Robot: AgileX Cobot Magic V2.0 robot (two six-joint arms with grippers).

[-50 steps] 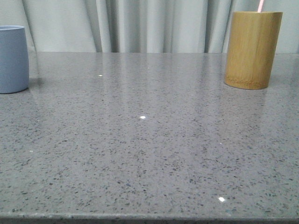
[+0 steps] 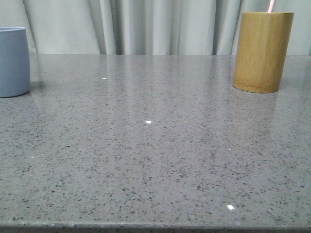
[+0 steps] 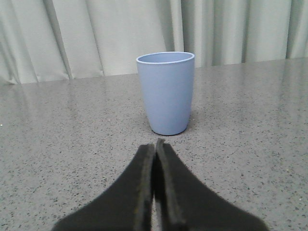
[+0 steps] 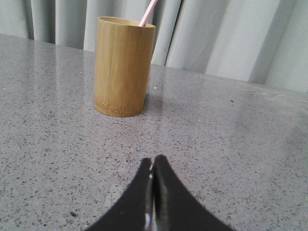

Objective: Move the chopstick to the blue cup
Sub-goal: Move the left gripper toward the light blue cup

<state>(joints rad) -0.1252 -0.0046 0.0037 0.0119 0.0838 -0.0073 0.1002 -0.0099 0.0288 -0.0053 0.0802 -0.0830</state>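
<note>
Both sets of fingers are pressed together on nothing: the left gripper [image 3: 155, 144] faces the blue cup [image 3: 166, 92], the right gripper [image 4: 153, 161] the bamboo holder [image 4: 123, 66]. The chopstick [image 4: 148, 12] stands in that holder, well apart from the cup across the bench [image 2: 155, 145]. By my judgement the transfer is unstarted; grasp, carry and drop all remain.

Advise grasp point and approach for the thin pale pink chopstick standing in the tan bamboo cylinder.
Probably pinch the thin pale pink chopstick on the short exposed end above the tan bamboo cylinder rim, coming from above. The rest sits inside the holder, so only that leaning tip is reachable.
</note>
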